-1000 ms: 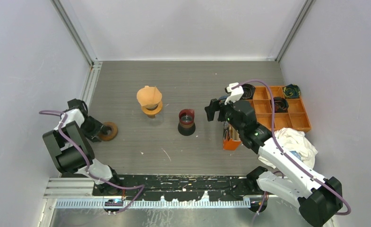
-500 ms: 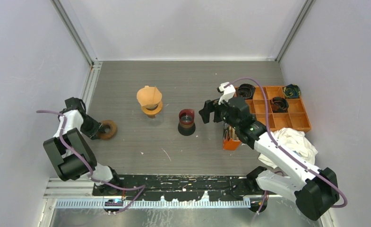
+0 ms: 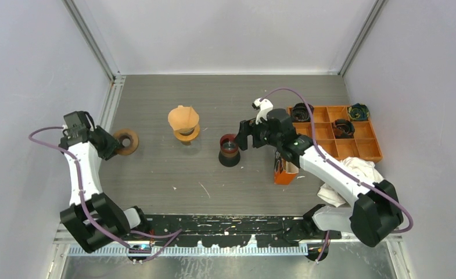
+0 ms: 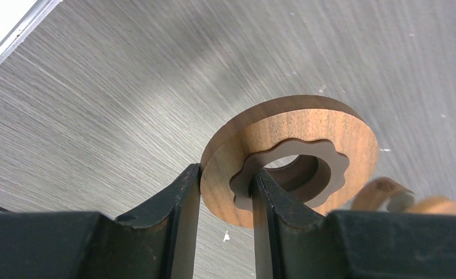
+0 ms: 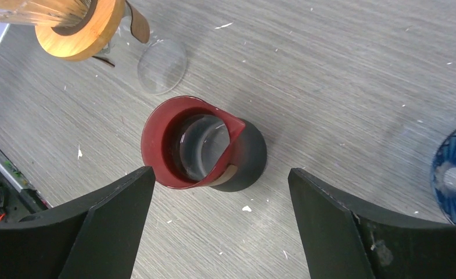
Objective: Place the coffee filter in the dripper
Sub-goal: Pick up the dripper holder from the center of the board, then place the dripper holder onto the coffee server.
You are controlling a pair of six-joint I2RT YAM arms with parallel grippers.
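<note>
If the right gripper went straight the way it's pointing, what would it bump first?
Probably the red cup. It sits right in front of the right gripper, between its open fingers. How far away it is, I can't tell.

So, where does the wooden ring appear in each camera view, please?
Top external: the wooden ring is at the far left, pinched by the left end effector.
Left wrist: it is in the centre, with its rim clamped.
Right wrist: it is not in this view.
Shared landmark: the metal rail along the table's left edge, which is in the top-left corner of the left wrist view.
</note>
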